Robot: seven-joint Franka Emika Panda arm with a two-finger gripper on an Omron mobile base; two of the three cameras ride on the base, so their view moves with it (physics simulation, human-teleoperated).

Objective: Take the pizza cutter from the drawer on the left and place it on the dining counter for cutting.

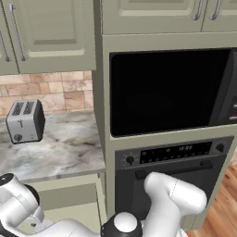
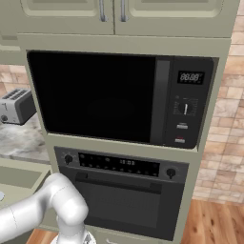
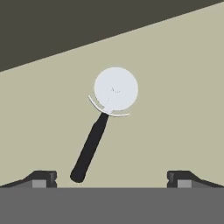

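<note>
The pizza cutter (image 3: 103, 124) lies flat on the pale floor of the open drawer (image 3: 175, 109). Its silver wheel points toward the top of the hand view and its slim black handle slants down to the left. My gripper (image 3: 111, 179) hovers above it, open, with the fingertips (image 3: 41, 178) spread wide. The handle's end sits just inside the left tip, and nothing is held. A dark shadowed band crosses the top of the hand view. In the left base view the drawer (image 1: 69, 210) stands pulled out under the small marble top, with my arm bent down toward it. The dining counter is out of view.
A silver toaster (image 1: 25, 121) stands on the small marble top (image 1: 65, 148) above the drawer. To the right are a built-in microwave (image 1: 171, 92) and an oven (image 1: 176, 157) in a tall cabinet column. Wood floor (image 1: 222, 203) lies at the far right.
</note>
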